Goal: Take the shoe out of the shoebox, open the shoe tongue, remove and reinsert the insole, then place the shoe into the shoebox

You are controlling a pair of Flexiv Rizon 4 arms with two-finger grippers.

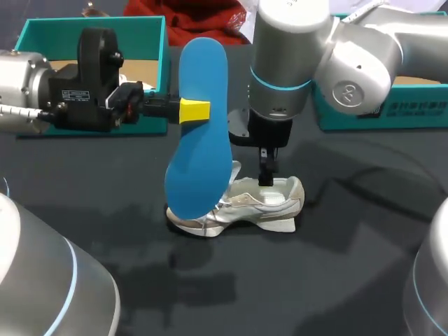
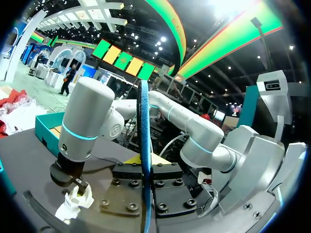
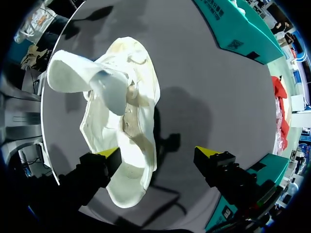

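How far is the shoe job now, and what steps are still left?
Done: the shoe sits outside the shoebox, tongue pulled open, insole out. In hand: the left gripper holds the blue insole upright above it; the right gripper is open at the heel. Left: reinsert the insole, box the shoe.

The right gripper (image 3: 159, 152) hangs open above the white shoe (image 3: 138, 87), one finger over its heel end.

Dark grey table (image 1: 350, 280) (matte top).
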